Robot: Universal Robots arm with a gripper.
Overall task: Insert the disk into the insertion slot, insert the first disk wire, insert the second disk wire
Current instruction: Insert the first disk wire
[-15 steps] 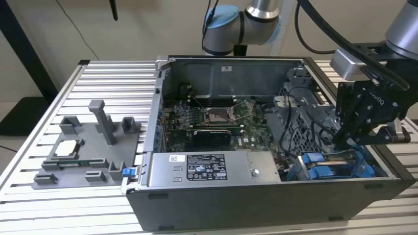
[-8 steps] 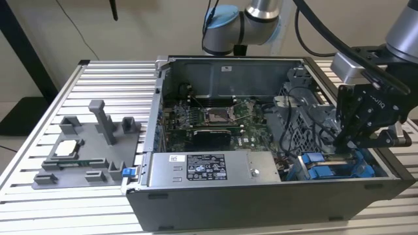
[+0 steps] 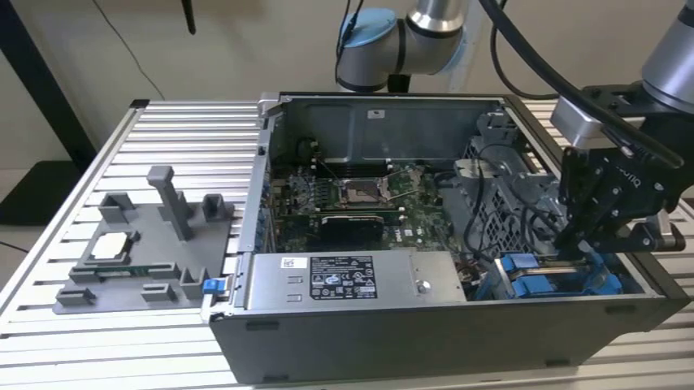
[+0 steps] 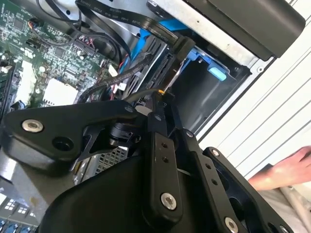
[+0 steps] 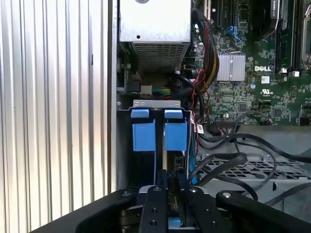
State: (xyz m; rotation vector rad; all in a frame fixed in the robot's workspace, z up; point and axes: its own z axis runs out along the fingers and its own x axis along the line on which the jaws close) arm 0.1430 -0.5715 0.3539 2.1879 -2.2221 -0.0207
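Note:
The disk sits on edge in the insertion slot (image 5: 156, 103) at the case's front corner, on the exterior view's right. Its blue carrier (image 5: 176, 136) shows in both wrist views, as blue carrier (image 4: 214, 68), and from outside as blue carrier (image 3: 553, 283). A flat black disk wire (image 4: 121, 19) ends in a connector (image 4: 181, 46) at the disk's edge. My gripper (image 3: 570, 240) reaches down into this bay. In both wrist views the gripper (image 5: 167, 182) has its fingers drawn together, and a small yellow-tipped wire plug is pinched at the gripper (image 4: 160, 94) tips just short of the disk.
The open computer case (image 3: 434, 349) lies on a slatted metal table (image 3: 184, 122). A silver power-supply box (image 3: 347, 280) sits beside the bay, with the motherboard (image 3: 347, 199) behind it. Loose black cables (image 5: 233, 162) cross the cage. A grey fixture (image 3: 141, 252) stands at the exterior view's left. A person's hand (image 4: 286, 170) rests outside the case.

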